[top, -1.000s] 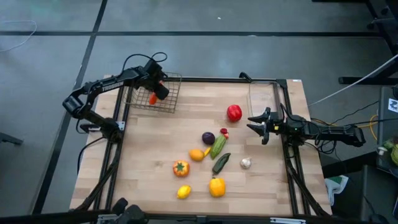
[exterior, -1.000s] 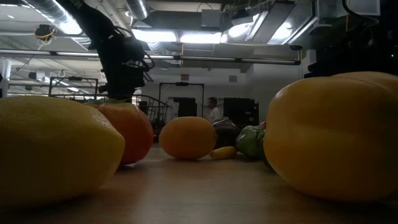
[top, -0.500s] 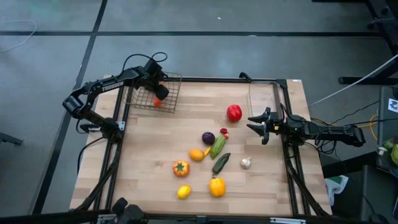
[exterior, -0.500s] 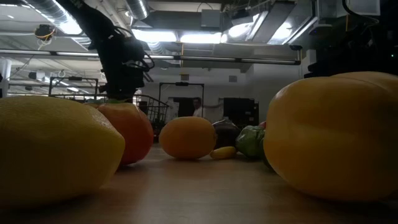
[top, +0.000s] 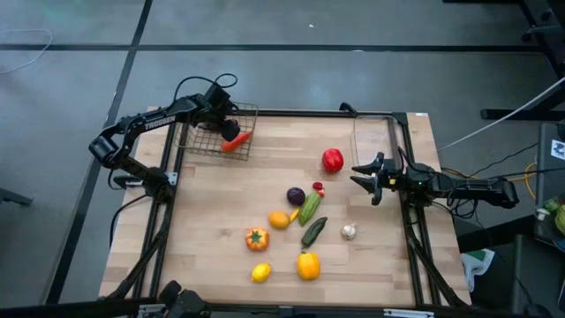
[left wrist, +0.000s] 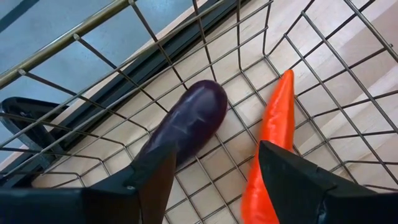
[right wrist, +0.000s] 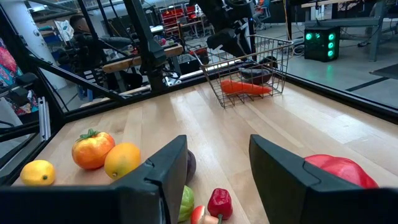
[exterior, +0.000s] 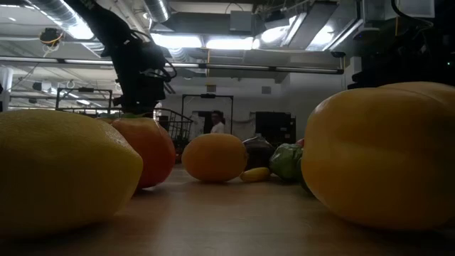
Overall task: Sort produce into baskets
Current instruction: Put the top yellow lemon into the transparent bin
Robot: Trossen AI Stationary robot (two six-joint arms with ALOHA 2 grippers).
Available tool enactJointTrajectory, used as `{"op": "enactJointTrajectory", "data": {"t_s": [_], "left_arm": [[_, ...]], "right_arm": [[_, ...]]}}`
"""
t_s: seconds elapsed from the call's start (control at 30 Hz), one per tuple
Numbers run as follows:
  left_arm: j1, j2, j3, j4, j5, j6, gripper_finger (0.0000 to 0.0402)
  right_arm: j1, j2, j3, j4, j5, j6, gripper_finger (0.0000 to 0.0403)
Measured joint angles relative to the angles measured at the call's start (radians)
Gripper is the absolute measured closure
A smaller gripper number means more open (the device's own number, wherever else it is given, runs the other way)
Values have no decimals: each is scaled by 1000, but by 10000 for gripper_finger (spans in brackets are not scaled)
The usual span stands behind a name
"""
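Left wrist view, left hand (left wrist: 214, 180) spread above carrot (left wrist: 273, 134), eggplant (left wrist: 186, 127) inside wire basket (left wrist: 93, 68), right hand (top: 369, 183) spread.

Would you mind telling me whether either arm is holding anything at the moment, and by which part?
Nothing is held. The left gripper is open above the carrot lying in the wire basket; the right gripper is open and empty.

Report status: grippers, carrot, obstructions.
Left gripper open above dark wire mesh basket; long orange carrot lies inside beside purple eggplant. Right gripper open, waiting. Nothing blocking.
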Motion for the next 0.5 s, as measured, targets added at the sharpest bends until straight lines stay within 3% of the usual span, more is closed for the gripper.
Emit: {"op": "enactJointTrajectory", "data": {"t_s": [0.5], "left_arm": [[0,0,0,0,0,-34,176]], "right_arm": [[0,0,0,0,0,0,230]]}}
